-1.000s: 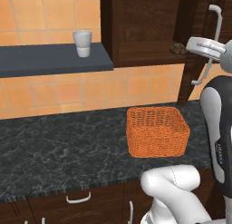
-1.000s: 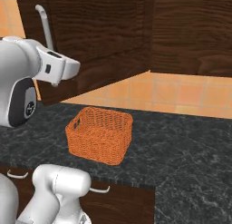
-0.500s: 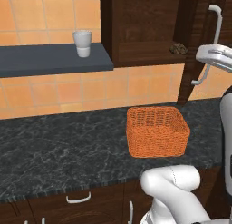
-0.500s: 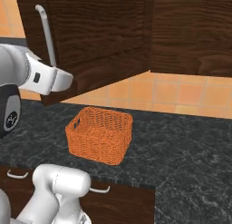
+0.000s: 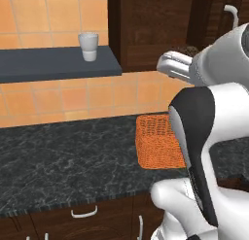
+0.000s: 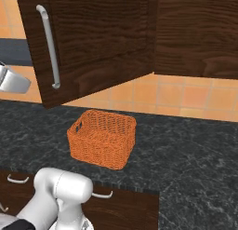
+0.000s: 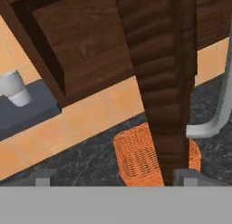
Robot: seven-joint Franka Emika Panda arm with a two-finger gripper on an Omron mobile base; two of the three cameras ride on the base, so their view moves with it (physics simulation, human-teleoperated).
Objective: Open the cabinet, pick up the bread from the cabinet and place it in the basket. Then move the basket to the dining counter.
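Gaping wide, jaws empty, clear of the cabinet [image 7: 167, 82] door's edge.

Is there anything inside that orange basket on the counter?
No, the basket on the black counter shows only its bare woven inside in the right base view.

Orange woven basket [image 6: 102, 138], dark wood-grain cabinet [image 6: 97, 38]

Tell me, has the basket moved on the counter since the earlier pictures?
No. The basket is at the same spot on the black counter, equally near its front edge.
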